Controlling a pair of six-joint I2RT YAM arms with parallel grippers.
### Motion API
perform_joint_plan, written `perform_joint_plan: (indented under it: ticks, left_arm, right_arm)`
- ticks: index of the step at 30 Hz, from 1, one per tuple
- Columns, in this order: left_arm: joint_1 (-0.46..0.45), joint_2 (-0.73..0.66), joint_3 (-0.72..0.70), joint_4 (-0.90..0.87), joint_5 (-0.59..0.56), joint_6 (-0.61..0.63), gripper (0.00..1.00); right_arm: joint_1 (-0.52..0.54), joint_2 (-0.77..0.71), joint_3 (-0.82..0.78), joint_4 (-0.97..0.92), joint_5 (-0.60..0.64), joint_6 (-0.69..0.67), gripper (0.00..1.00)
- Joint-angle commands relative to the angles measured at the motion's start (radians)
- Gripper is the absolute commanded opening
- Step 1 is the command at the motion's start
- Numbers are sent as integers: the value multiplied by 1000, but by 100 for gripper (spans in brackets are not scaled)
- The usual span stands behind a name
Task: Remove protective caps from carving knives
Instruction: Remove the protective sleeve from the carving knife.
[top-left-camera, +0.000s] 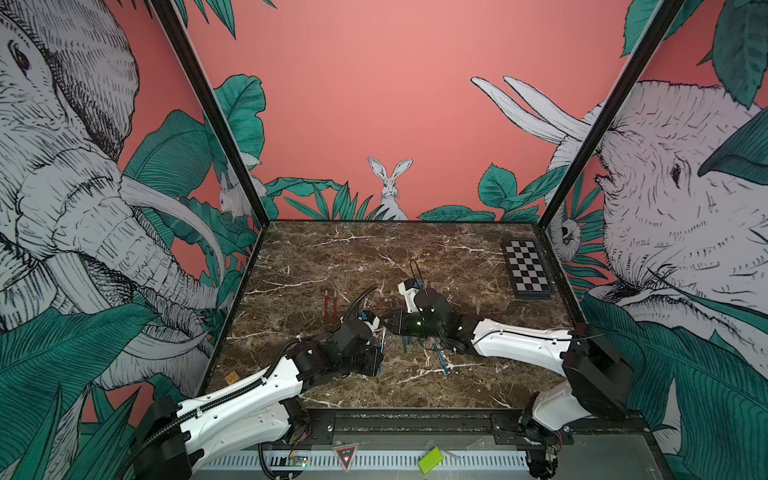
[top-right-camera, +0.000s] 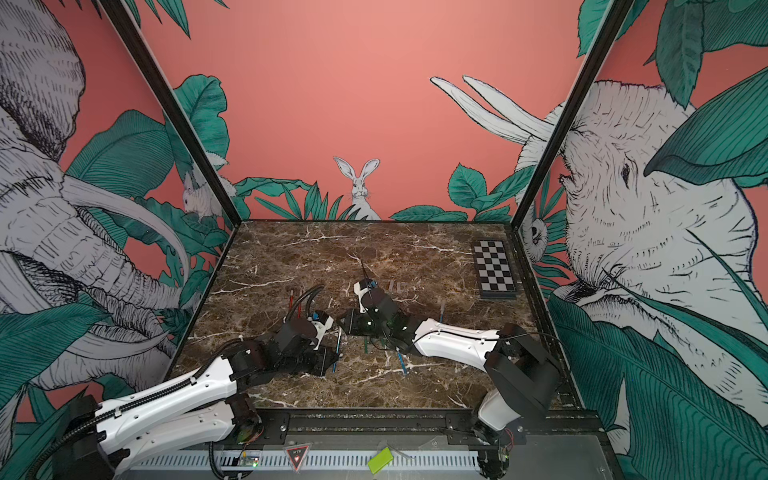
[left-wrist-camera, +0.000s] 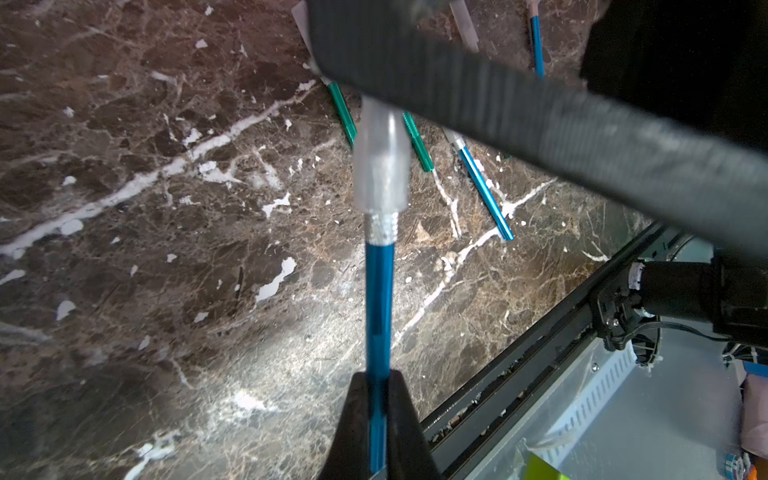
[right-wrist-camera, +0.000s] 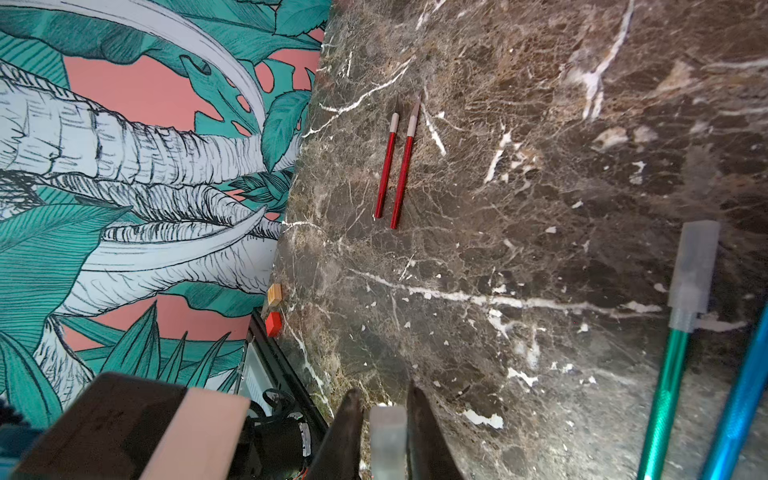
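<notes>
My left gripper is shut on the handle of a blue carving knife, which it holds above the marble table. A translucent protective cap covers the knife's tip. My right gripper meets it from the other side, and the cap sits between its fingers, not yet pinched. In both top views the two grippers meet mid-table over the blue knife. Two red knives lie side by side with bare blades. A capped green knife and another blue knife lie near the right gripper.
Green knives and a blue one lie under the right arm, with a loose cap beyond. A checkerboard sits at the back right. Small wooden and red blocks rest at the table's left edge. Walls enclose three sides.
</notes>
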Motion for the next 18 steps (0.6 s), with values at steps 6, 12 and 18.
perform_joint_plan:
  ticks: [6,12,18]
  left_arm:
    - [-3,-16,-2,38,-14,-35,0]
    - [-3,-22,10,36,-14,-38,0]
    - [-3,-18,-5,38,-10,-47,0]
  right_arm:
    - [9,0,-31,67,2,15,25]
    - [14,0,-37,72,3,16,22]
    - [14,-20,-41,58,38,6,12]
